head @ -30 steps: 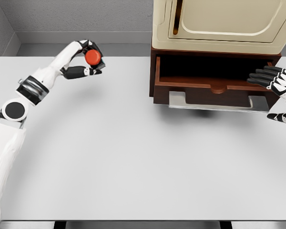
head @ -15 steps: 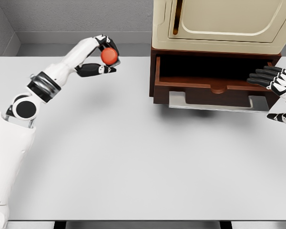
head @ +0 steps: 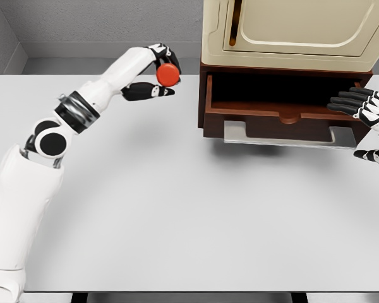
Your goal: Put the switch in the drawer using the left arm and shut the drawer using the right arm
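Most of red switch [head: 169, 74] in plain view between left hand [head: 156, 74] fingers [head: 153, 92].

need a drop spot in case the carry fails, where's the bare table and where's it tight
Bare: the table in front of the drawer and under the left hand holding the switch. Tight: the far right, where the cabinet stands and the right hand waits at the drawer's end.

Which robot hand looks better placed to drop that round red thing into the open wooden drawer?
The left robot hand: it already grips the round red switch beside the open brown wooden drawer. The right robot hand rests open at the drawer's far end.
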You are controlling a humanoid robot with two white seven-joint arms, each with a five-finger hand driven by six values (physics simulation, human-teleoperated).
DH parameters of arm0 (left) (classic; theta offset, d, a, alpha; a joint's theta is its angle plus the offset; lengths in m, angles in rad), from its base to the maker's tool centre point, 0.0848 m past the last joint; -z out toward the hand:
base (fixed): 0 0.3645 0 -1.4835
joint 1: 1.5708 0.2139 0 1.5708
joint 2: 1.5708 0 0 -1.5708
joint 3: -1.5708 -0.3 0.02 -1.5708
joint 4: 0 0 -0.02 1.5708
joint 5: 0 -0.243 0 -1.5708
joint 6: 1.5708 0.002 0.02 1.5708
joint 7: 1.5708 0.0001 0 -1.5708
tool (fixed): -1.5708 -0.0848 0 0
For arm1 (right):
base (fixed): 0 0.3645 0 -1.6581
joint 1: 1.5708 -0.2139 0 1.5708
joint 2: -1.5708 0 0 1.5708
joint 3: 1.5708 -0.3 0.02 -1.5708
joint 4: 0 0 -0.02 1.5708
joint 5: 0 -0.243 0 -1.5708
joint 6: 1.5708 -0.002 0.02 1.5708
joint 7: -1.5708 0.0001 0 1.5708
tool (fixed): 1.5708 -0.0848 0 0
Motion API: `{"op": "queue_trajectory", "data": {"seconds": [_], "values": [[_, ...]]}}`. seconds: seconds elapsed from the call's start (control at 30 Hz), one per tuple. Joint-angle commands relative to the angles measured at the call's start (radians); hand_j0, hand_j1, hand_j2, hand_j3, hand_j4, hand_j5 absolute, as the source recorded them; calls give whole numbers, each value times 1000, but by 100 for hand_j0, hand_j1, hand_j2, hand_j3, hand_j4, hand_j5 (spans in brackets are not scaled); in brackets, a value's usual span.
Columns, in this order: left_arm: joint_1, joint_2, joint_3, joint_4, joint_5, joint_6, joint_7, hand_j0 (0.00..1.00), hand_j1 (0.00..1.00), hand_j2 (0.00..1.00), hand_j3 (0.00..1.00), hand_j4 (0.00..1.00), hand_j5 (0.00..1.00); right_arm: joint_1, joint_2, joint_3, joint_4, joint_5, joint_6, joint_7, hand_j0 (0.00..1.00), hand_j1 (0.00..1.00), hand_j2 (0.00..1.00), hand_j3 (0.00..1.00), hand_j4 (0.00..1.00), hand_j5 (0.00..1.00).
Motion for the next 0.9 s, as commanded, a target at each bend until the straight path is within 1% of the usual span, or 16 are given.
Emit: {"op": "queue_trajectory", "data": {"seconds": [0.0, 0.07, 0.13, 0.2, 0.27, 0.3, 0.37, 0.43, 0.57, 0.67, 0.73, 0.8, 0.83, 0.87], "values": [[-2, -15, -9, -6, -3, 1, 2, 24, 24, 24, 24, 24, 24, 0, -2, -1, 0, -6, -1, 0, 100, 100, 100, 100, 100, 100], [-12, -17, -21, -5, -4, 1, 2, 24, 24, 24, 24, 24, 24, 0, -2, -1, 0, -6, -1, 0, 100, 100, 100, 100, 100, 100], [-20, -32, -26, -6, -35, 1, 2, 24, 24, 24, 24, 24, 24, 0, -2, -1, 0, -6, -1, -2, 100, 100, 100, 100, 100, 100], [-23, -38, -26, -9, -44, 1, 2, 24, 24, 24, 24, 24, 24, 0, -2, -1, 0, -6, -1, -2, 100, 100, 100, 100, 100, 100], [-23, -38, -26, -30, -46, 1, 2, 24, 24, 24, 24, 24, 24, 0, -2, -1, 0, -6, -1, -2, 100, 100, 100, 100, 100, 100], [-23, -38, -37, -36, -46, 1, 2, 23, 23, 23, 23, 23, 23, 0, -2, -1, 0, -6, -1, -2, 100, 100, 100, 100, 100, 100], [-26, -45, -41, -38, -46, 1, 2, 22, 22, 22, 22, 22, 22, 0, -2, -1, 0, -6, -1, -2, 100, 100, 100, 100, 100, 100], [-34, -63, -43, -38, -78, 1, 0, 22, 22, 22, 22, 22, 22, 0, -2, -1, 0, -6, -1, -2, 100, 100, 100, 100, 100, 100], [-58, -75, -53, -27, -84, 1, 2, 22, 22, 22, 22, 22, 22, 0, -2, -1, 0, -6, -1, -2, 100, 100, 100, 100, 100, 100], [-66, -92, -63, -24, -110, 2, 2, 22, 22, 22, 22, 22, 22, 0, -2, -1, 0, -6, -1, -2, 100, 100, 100, 100, 100, 100], [-67, -123, -63, -21, -153, 2, 2, 22, 22, 22, 22, 22, 22, 0, -2, -1, 0, -6, -1, -2, 100, 100, 100, 100, 100, 100], [-75, -135, -64, -21, -156, 4, 0, 22, 22, 22, 22, 22, 22, 0, -2, -1, 0, -6, -1, 0, 100, 100, 100, 100, 100, 100], [-77, -137, -66, -19, -170, 4, 0, 22, 22, 22, 22, 22, 22, 2, -2, -1, 0, -6, -1, 0, 100, 100, 100, 100, 100, 100], [-77, -161, -66, -15, -198, 4, 2, 22, 22, 22, 22, 22, 22, 0, -2, -1, 0, -6, -1, 0, 100, 100, 100, 100, 100, 100]]}}
